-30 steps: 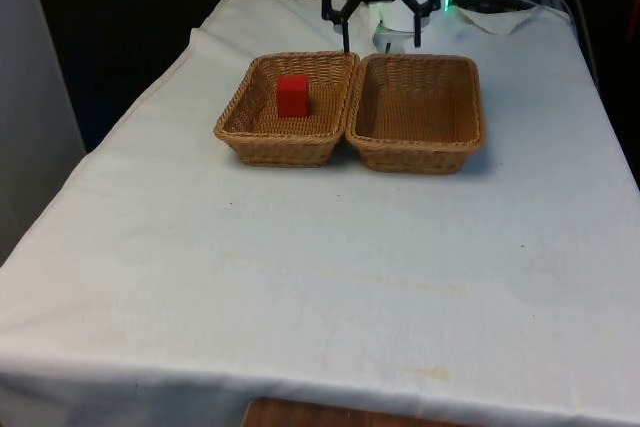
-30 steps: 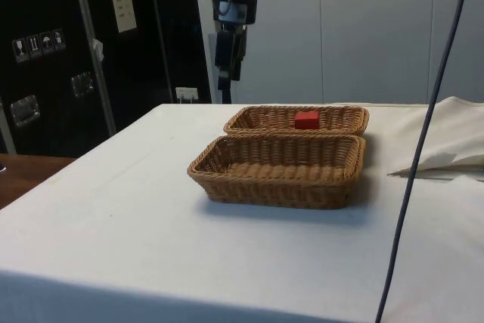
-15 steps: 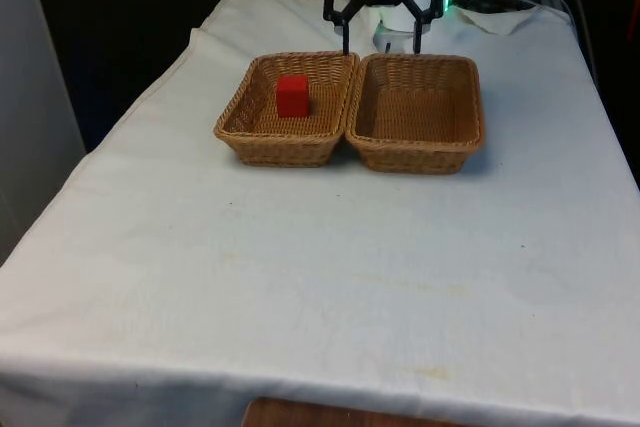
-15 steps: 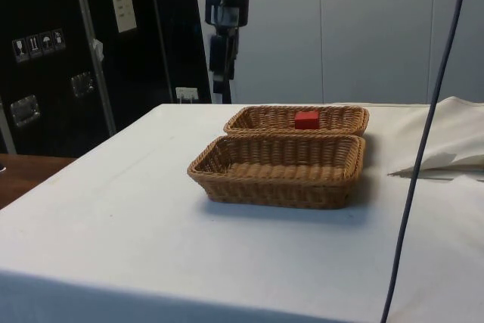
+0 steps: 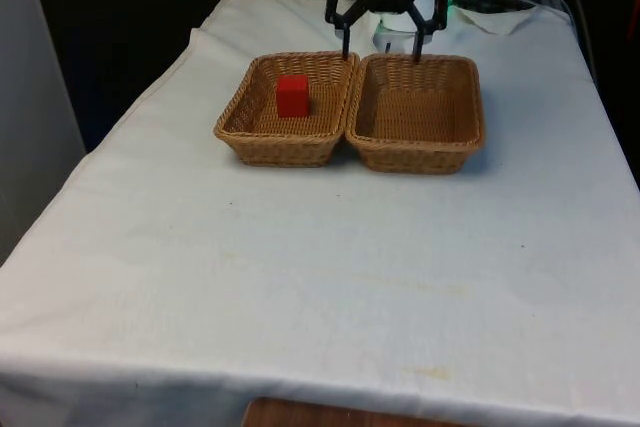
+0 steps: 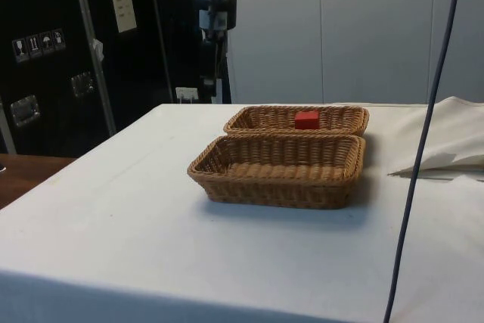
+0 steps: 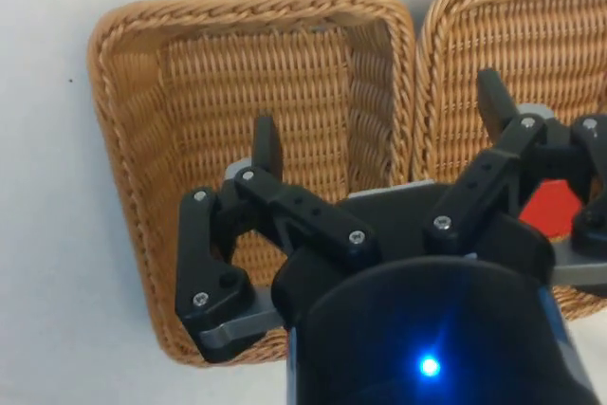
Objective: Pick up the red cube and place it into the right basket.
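The red cube (image 5: 293,95) lies in the wicker basket (image 5: 240,122) on the front view's left, towards its far end. The right basket (image 5: 465,132) beside it holds nothing. My gripper (image 5: 381,50) hangs open, high above the seam between the two baskets, with nothing between its fingers. In the side view the cube (image 6: 306,119) sits in the far basket (image 6: 257,117), the empty basket (image 6: 280,183) is the nearer one, and the gripper (image 6: 212,85) hangs well above their left ends. From the wrist, the gripper (image 7: 379,125) spreads over the empty basket (image 7: 123,158), and a corner of the cube (image 7: 550,208) peeks past one finger.
The two baskets touch side by side on the white cloth (image 5: 320,267). A bunched fold of cloth (image 6: 446,145) lies at the side view's right, and a thin cable (image 6: 420,149) hangs across that view. Wide open cloth lies in front of the baskets.
The gripper has drifted leftward in the side view and slightly towards the front camera, still open. The cube and baskets have not moved.
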### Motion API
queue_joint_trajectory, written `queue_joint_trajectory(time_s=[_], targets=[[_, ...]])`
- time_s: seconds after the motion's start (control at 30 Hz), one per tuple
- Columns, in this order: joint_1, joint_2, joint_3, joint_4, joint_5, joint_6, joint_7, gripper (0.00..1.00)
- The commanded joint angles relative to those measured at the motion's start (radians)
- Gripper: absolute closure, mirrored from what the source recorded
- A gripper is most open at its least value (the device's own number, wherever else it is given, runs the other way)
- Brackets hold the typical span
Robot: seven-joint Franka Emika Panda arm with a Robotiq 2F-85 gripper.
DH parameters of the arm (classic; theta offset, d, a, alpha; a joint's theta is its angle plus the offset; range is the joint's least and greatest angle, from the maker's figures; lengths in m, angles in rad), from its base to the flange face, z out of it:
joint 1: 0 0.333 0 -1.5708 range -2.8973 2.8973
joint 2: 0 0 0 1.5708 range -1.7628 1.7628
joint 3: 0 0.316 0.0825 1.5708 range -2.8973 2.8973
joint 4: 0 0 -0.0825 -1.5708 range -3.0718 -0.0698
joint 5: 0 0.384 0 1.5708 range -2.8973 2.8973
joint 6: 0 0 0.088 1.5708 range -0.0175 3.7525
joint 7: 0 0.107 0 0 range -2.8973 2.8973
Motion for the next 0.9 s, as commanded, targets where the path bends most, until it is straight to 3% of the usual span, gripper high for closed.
queue_joint_trajectory(time_s=[0.0, 0.13, 0.17, 0.2, 0.3, 0.47, 0.5, 0.87], targets=[[0.001, 0.017, -0.006, 0.018, -0.032, -0.005, 0.026, 0.0], [0.001, 0.03, -0.007, 0.046, -0.062, -0.022, 0.06, 0.0], [-0.002, 0.026, 0.0, 0.036, -0.041, -0.009, 0.042, 0.0], [0.001, 0.029, -0.007, 0.051, -0.066, -0.03, 0.067, 0.0], [0.001, 0.024, -0.006, 0.064, -0.071, -0.054, 0.083, 0.0], [-0.002, 0.015, 0.0, 0.076, -0.052, -0.078, 0.086, 0.0], [0.0, 0.004, -0.004, 0.082, -0.066, -0.101, 0.111, 0.0], [0.0, -0.032, -0.002, 0.097, -0.068, -0.162, 0.162, 0.0]])
